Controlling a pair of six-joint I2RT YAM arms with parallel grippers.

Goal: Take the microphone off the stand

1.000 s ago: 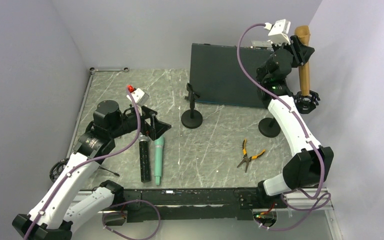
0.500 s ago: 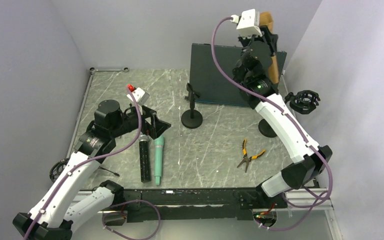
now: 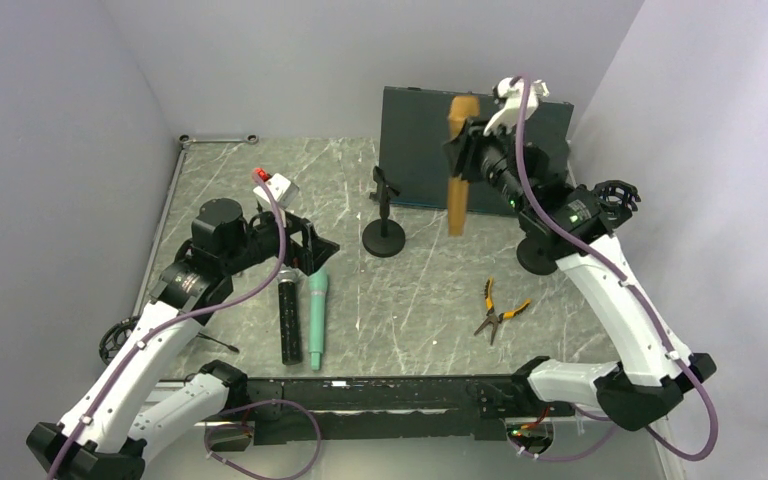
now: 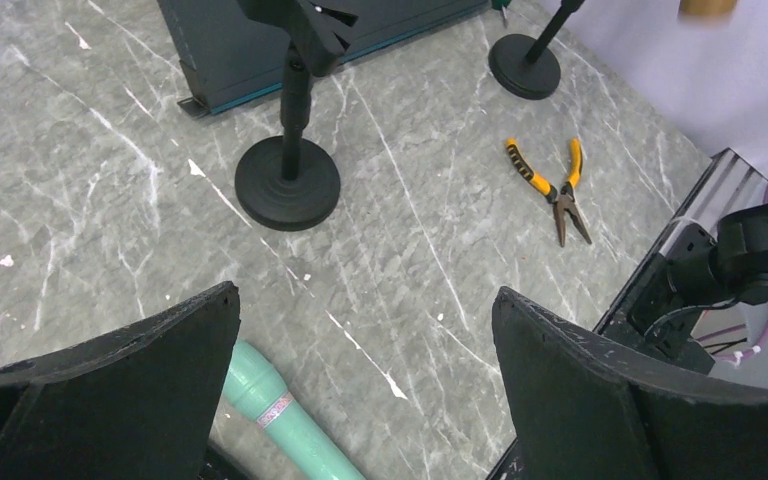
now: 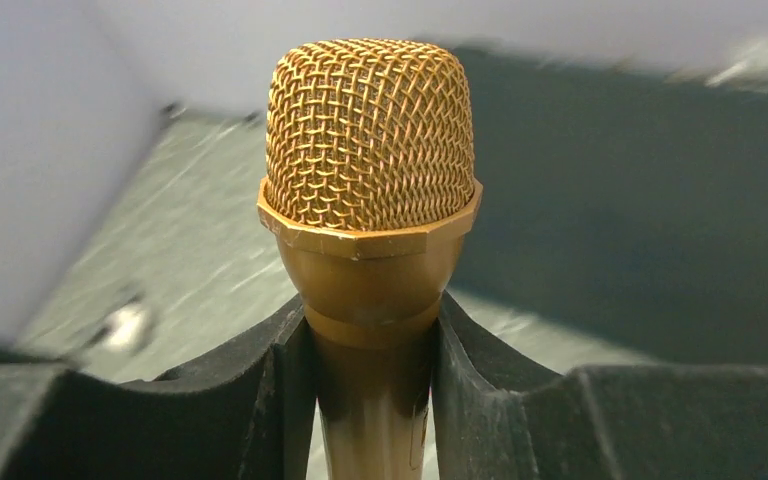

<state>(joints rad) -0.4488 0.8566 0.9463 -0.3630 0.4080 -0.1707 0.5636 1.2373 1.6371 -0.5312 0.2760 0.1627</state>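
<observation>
In front of the dark panel (image 3: 415, 130), top view: the gold microphone (image 3: 457, 175) now hangs upright in the right tool (image 3: 468, 150), clear above the tabletop (image 3: 240, 180). A second ago it stood over the ring-mount stand (image 3: 610, 203) off the panel's right end. I have since swung it across to the panel's middle. The ring mount is empty, so I judge the removal itself complete, with only the set-down remaining. The left tool (image 3: 310, 252) sits well to the left of the panel, unmoved, above a black microphone (image 3: 291, 320) and a teal microphone (image 3: 317, 320) lying on the tabletop.

Left wrist view: the left tool (image 4: 365, 300) has its jaws fully apart, with nothing between them and nothing touched. The teal microphone (image 4: 280, 415) lies just below the left-hand finger in this view. A clip stand (image 4: 290, 170) stands just in front of the panel's near edge, and its clip is empty.

Right wrist view: the right tool (image 5: 372, 385) is closed partway on the gold microphone (image 5: 370, 150). Both pads (image 5: 260, 400) press the neck just below the mesh head, and the panel fills the right part of the background. The grip looks centred to me.
</observation>
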